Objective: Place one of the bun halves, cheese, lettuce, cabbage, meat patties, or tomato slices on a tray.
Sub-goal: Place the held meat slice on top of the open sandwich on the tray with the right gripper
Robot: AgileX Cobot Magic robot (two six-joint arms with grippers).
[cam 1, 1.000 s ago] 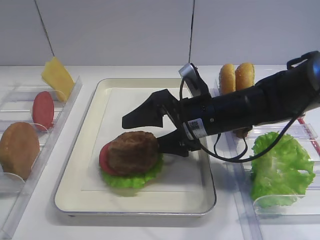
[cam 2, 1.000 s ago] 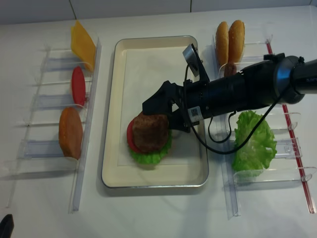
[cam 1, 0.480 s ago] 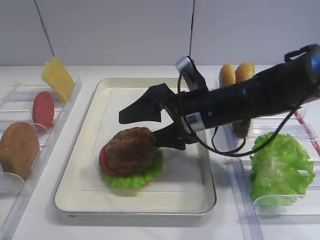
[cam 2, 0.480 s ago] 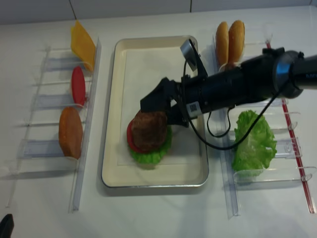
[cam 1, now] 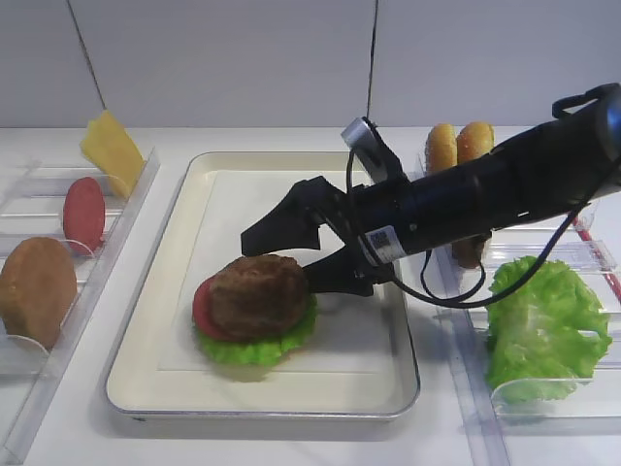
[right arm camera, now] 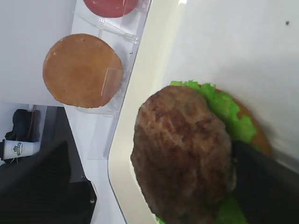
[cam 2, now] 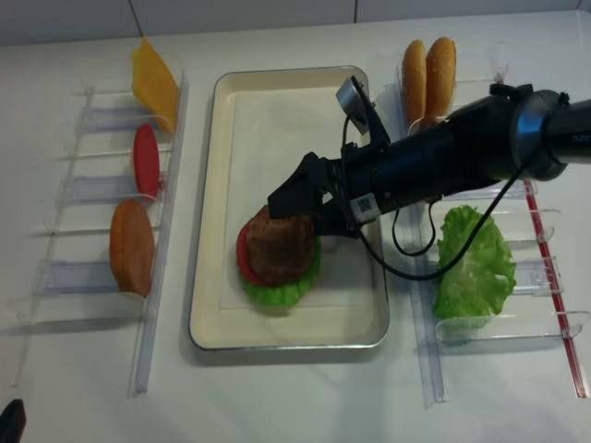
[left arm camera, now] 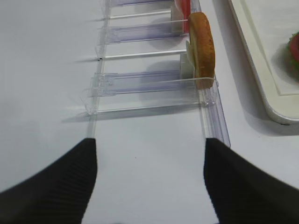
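On the large cream-white rectangular tray (cam 2: 218, 305) with its raised rim and white paper liner, toward the front left corner, sits one stack: one brown bun half at the bottom, one bright green frilly lettuce rosette (cam 2: 297, 280) on it, one flat red tomato slice (cam 2: 242, 257) peeking out on the left, and one dark brown, rough-surfaced round meat patty (cam 2: 279, 246) on top. The black right gripper (cam 2: 309, 203) reaches in from the tray's right edge with its jaws spread wide and released; the lower finger lies just beside the patty's right side, and the upper finger hangs above it, gripping nothing. In the clear plastic slotted rack (cam 2: 102, 194) along the worktop's left edge stand one pale-yellow square cheese slice (cam 2: 153, 83) at the back, one more red tomato slice (cam 2: 145, 159) in the middle, and one golden-brown domed bun half (cam 2: 131, 246) toward the front. In the second clear plastic rack (cam 2: 526, 277) on the right of the tray stand two more golden-brown bun halves (cam 2: 428, 72) side by side at the back and one big frilly green lettuce leaf (cam 2: 475, 263) toward the front; a second dark patty seems to stand behind the arm, mostly hidden. The left gripper (left arm camera: 149, 186) hovers over the white worktop (left arm camera: 46, 70) near the left rack's front end, its two dark fingers standing apart with nothing between them.
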